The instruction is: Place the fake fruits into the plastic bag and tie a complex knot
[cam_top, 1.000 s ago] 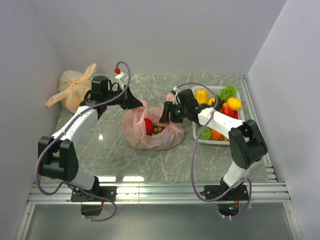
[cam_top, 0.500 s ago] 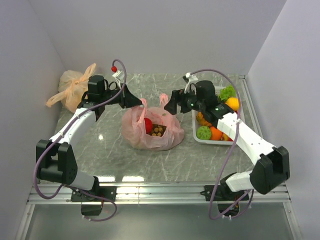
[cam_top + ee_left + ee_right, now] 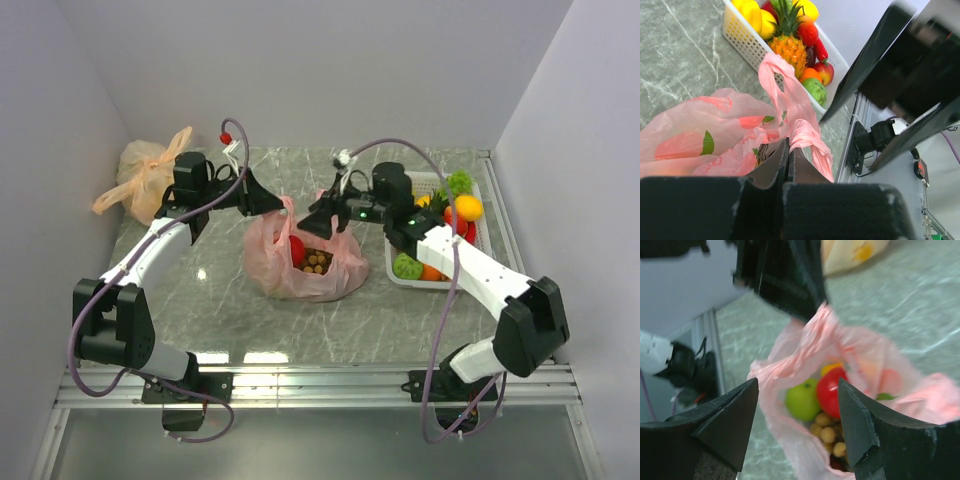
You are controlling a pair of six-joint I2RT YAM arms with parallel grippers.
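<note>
The pink plastic bag point(image 3: 300, 262) sits mid-table with its mouth open. Inside it lie fake fruits: a red one point(image 3: 832, 390), a green apple point(image 3: 802, 400) and a tan berry bunch point(image 3: 827, 432). My left gripper point(image 3: 272, 200) is shut on the bag's left handle loop point(image 3: 807, 137) and holds it up. Above the mouth on the right side hovers my right gripper point(image 3: 320, 222), its jaws open and nothing between them. More fake fruits, among them a pineapple point(image 3: 789, 47), fill the white basket point(image 3: 747, 42) at the right.
A pale orange knotted bag point(image 3: 145, 180) rests in the back left corner. The bag's other handle loop point(image 3: 777, 80) stands up loose. Walls close the table on the left, back and right.
My right arm swung its elbow outward, and its gripper rose, then shifted left over the bag's mouth. The left gripper kept its hold on the handle.
</note>
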